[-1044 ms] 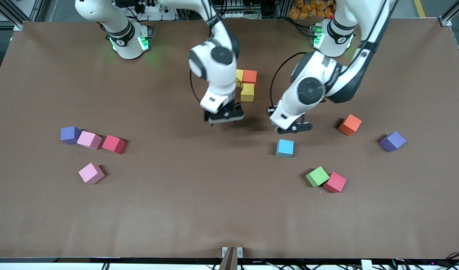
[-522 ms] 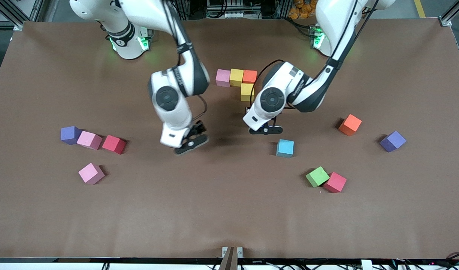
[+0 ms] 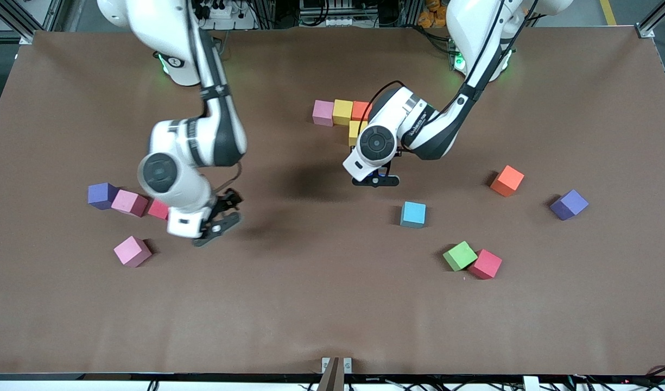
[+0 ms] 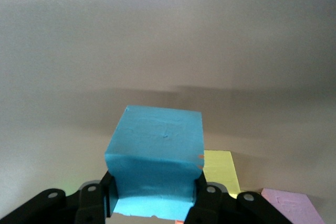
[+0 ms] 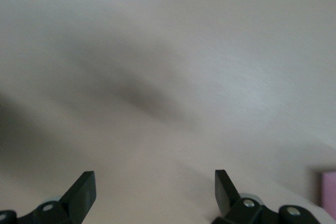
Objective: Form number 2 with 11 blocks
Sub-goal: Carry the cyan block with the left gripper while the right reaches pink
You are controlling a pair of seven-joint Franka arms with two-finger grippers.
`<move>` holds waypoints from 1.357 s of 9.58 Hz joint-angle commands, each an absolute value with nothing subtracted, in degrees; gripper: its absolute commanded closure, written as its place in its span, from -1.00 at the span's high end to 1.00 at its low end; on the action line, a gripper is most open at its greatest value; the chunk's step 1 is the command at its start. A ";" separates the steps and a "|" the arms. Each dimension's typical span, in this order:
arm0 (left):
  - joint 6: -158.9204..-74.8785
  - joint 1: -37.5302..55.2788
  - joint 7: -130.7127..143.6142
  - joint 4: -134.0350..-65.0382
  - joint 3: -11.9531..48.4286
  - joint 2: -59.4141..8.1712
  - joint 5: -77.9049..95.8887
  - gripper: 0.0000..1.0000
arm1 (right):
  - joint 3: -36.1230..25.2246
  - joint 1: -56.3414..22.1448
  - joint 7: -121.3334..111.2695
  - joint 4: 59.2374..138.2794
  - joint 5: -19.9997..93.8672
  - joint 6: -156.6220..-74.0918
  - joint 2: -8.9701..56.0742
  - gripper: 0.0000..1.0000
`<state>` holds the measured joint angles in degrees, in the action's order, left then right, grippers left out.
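On the brown table [image 3: 310, 304], we note both arms have shifted. The left gripper [image 4: 152, 203], clamped on a light blue block [image 4: 155, 158], now hangs beside the started row [image 3: 343, 113]. The right gripper [image 3: 215, 220], jaws wide, has swung toward the pink block [image 3: 132, 251].
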<state>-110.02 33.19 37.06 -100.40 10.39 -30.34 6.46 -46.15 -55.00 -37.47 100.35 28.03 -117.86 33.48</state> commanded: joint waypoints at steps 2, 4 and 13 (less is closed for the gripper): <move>-109.07 35.94 34.10 -97.82 7.47 -31.55 7.47 -1.00 | -45.09 -46.34 -49.55 101.43 29.53 -117.51 30.94 1.00; -109.86 36.03 33.93 -97.04 6.95 -31.73 8.52 -1.00 | -45.09 -41.34 -58.57 101.25 33.02 -118.12 31.72 1.00; -112.41 39.37 34.89 -95.80 5.80 -35.16 11.25 -1.00 | -26.72 -14.33 -70.93 97.56 34.10 -131.48 38.58 1.00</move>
<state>-112.57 38.31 35.18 -96.98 6.98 -34.58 9.98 -28.19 -15.87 -69.53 99.55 32.58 -131.49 37.72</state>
